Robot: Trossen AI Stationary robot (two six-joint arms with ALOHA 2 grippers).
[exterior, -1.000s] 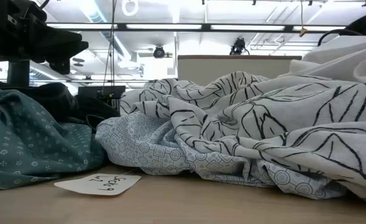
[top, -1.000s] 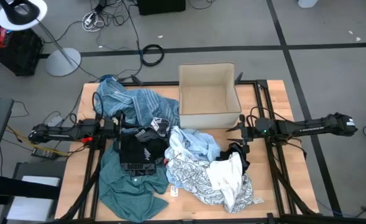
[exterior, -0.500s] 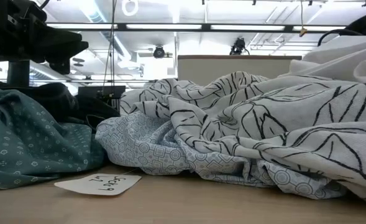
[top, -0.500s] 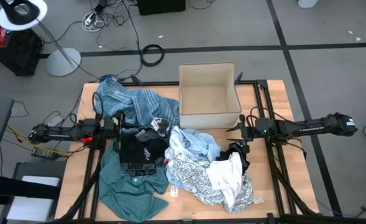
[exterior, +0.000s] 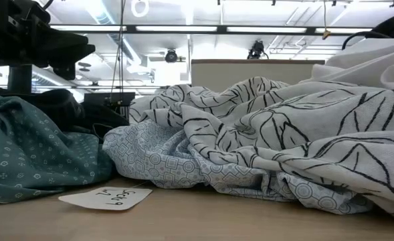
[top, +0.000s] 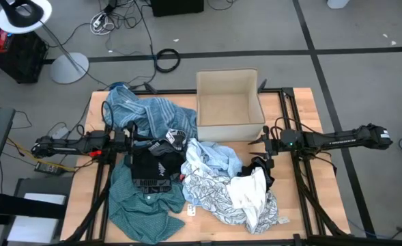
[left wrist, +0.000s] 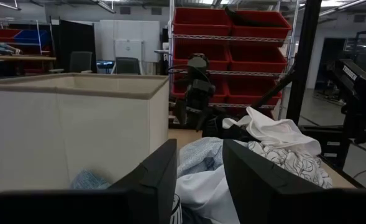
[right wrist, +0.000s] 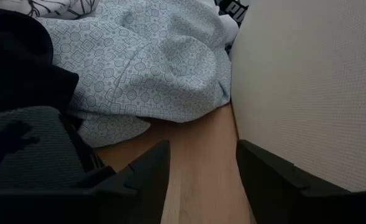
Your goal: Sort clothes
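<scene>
Sorting looked unstarted: the heaped soft garments [top: 187, 174] lay mid-frame on the wooden bench [top: 293, 205]. Left pincer [top: 134, 139] and right pincer [top: 258, 141], both spread and empty, flanked the pile; a first grasp seemed next.

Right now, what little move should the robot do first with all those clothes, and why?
Probably lower the right gripper onto the pale blue shirt beside the box. Its jaws are open and empty, the shirt lies just ahead of them, and the box holds nothing yet.

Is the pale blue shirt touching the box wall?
Touching. The right wrist view shows the pale blue shirt bulging against the box wall, with no gap between them.
</scene>
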